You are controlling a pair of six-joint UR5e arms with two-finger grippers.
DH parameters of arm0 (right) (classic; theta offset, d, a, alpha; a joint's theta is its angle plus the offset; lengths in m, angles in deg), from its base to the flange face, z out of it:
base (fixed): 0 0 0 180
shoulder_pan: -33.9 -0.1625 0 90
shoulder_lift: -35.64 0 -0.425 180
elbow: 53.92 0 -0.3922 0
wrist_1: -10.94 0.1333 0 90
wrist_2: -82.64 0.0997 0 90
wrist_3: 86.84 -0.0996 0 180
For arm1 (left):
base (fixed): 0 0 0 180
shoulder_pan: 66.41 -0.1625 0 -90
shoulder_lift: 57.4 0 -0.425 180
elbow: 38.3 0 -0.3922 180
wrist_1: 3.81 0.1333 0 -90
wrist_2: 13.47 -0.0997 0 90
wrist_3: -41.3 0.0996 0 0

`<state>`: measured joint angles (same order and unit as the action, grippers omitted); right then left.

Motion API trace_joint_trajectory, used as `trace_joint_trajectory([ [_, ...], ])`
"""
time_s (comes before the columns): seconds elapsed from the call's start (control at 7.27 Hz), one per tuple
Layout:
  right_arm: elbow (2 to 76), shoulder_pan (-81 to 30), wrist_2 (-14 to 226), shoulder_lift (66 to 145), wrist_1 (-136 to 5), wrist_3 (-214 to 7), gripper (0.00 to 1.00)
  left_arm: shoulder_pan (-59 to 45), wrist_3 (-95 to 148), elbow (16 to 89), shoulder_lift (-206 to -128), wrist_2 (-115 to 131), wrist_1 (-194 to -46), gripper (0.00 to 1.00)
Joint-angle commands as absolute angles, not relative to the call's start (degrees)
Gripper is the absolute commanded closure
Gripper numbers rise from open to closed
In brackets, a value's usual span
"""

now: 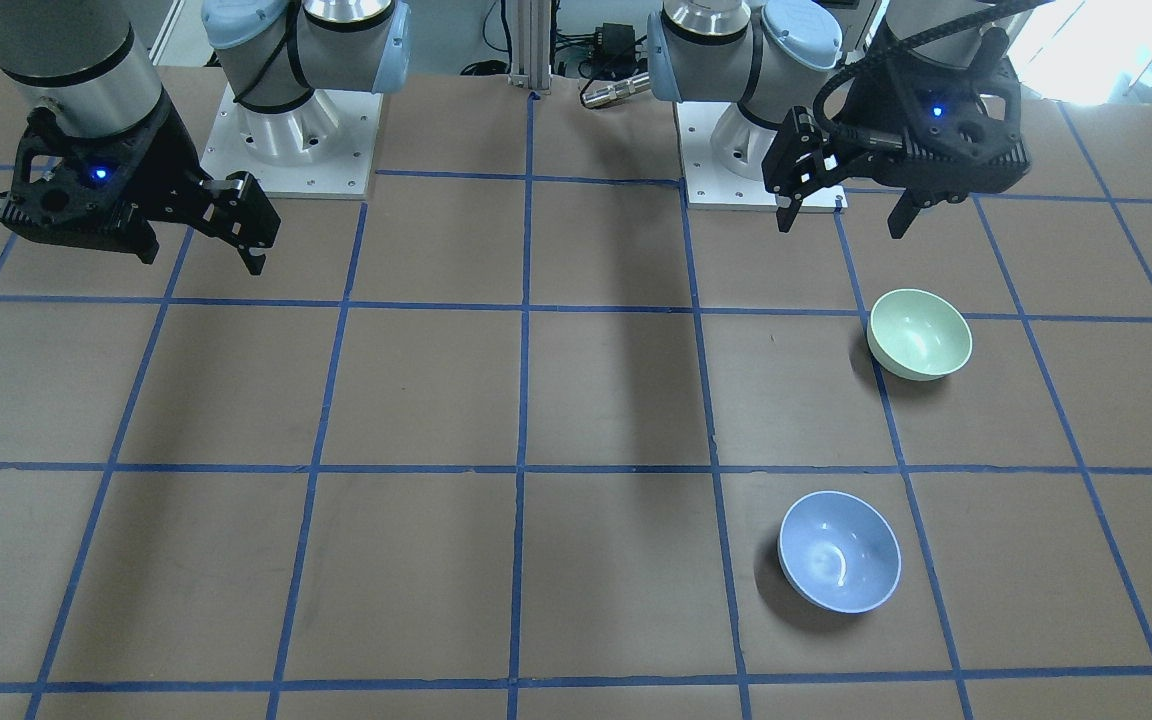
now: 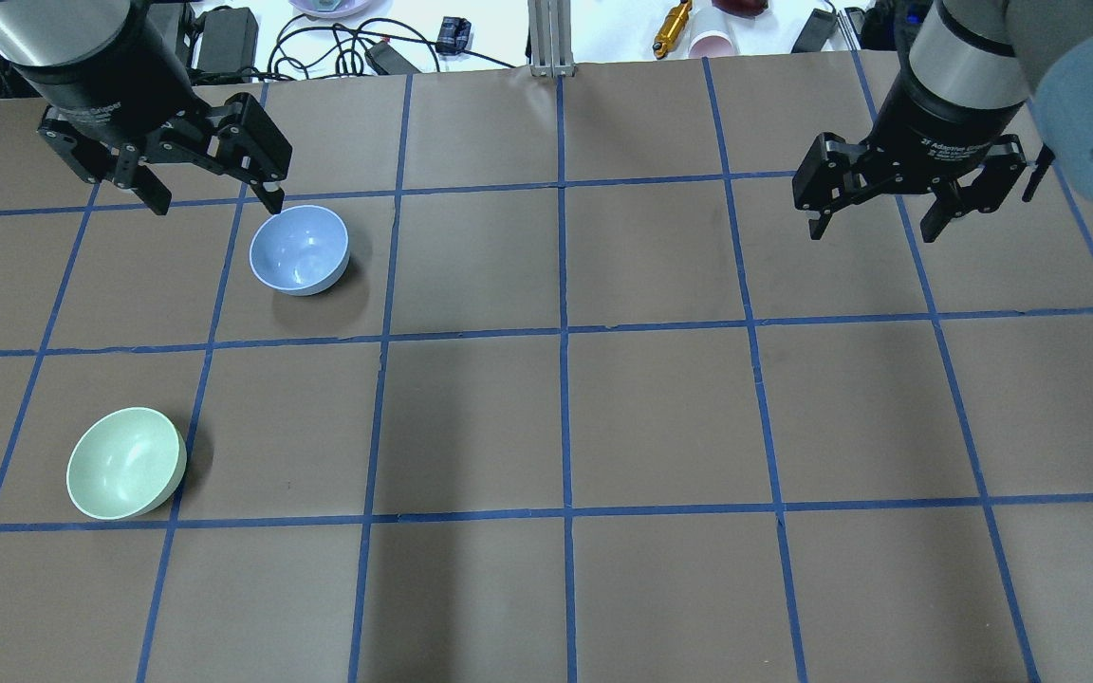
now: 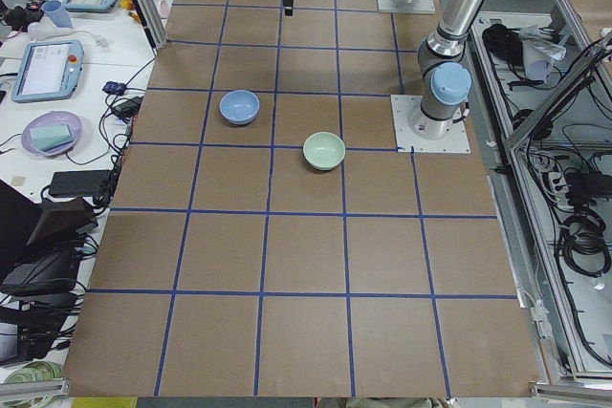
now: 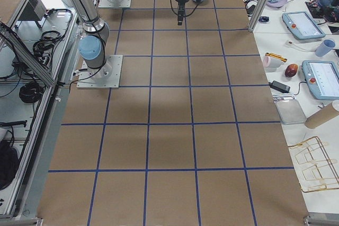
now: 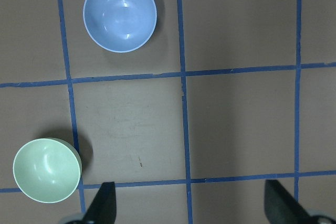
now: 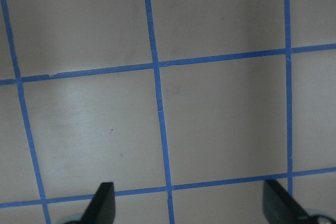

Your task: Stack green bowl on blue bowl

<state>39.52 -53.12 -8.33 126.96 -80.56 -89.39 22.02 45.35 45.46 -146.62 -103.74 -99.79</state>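
Note:
The pale green bowl (image 2: 126,463) stands upright on the brown table, near the left front in the overhead view. The light blue bowl (image 2: 300,249) stands upright further out, about one grid square from it. Both are empty and apart; they also show in the front view as the green bowl (image 1: 919,333) and the blue bowl (image 1: 839,551). My left gripper (image 2: 216,201) hangs open and empty high above the table, just left of the blue bowl. Its wrist view shows the blue bowl (image 5: 119,14) and the green bowl (image 5: 46,170) below. My right gripper (image 2: 872,230) is open and empty, far from both bowls.
Blue tape lines (image 2: 563,332) split the table into squares. The two arm base plates (image 1: 291,140) (image 1: 756,160) stand at the robot's edge. Cables, chargers and a cup (image 2: 713,43) lie beyond the far edge. The right wrist view shows only bare table (image 6: 220,114).

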Motion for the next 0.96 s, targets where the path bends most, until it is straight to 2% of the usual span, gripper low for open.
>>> trace_joint_trajectory([
  [0.0, 39.5, -53.1, -8.3, 127.0, -80.6, -89.4, 0.00, 22.0, 45.4, 45.6, -146.6, -103.7, -99.8, 0.00],
  [0.41, 39.5, -53.1, -8.3, 127.0, -80.6, -89.4, 0.00, 21.6, 45.9, 45.6, -146.9, -104.0, -99.8, 0.00],
  [0.83, 39.6, -53.1, -8.3, 127.0, -80.6, -89.4, 0.00, 10.5, 56.4, 48.5, -147.8, -103.6, -99.3, 0.00],
])
